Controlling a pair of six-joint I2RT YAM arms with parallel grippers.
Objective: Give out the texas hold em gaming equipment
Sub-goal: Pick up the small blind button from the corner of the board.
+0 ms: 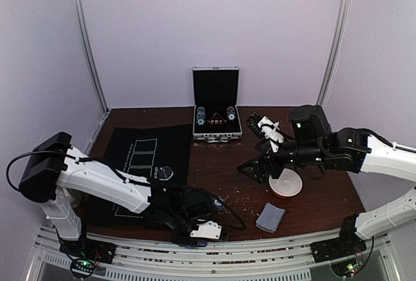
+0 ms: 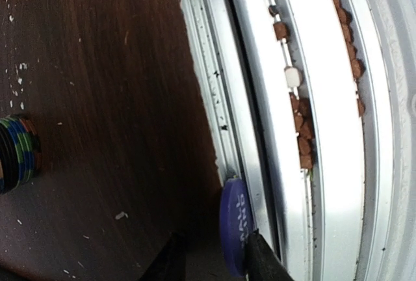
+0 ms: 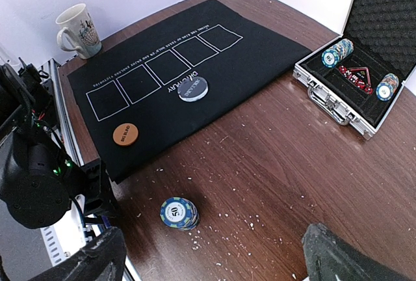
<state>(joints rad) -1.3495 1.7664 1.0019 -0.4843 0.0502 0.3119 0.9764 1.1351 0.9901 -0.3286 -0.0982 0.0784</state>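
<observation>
nearest of all, at the desk's (image 2: 97, 99) near lip, the left gripper (image 2: 214, 265) has a purple button (image 2: 235, 229) standing on its rim between its fingers. the button rests against one finger (image 2: 263, 261); on the other side a dark gap shows, so the jaws are narrow, but i cannot tell whether they actually pinch it. its long axis runs along the desk edge, hard up against the aluminium rail (image 2: 286, 131), and that drop-off leaves no room on that side. any lift should come up and away over the wood.

just beyond lies a chip stack (image 3: 179, 213), near enough to clip on a low sweep. off to the right sits a folded grey cloth, then the bowl (image 1: 286, 185) with the right gripper (image 1: 257, 167) above it, jaws wide and empty.

the black mat (image 3: 182, 66) lies up and left of the left gripper, across bare wood, so the left arm is the nearer one for it. an orange button (image 3: 125, 134) and a dealer button (image 3: 193, 89) already rest there.

farthest is the open case (image 3: 325, 92) with more chips (image 3: 338, 52); a mug (image 3: 78, 30) stands by the left arm's base.
</observation>
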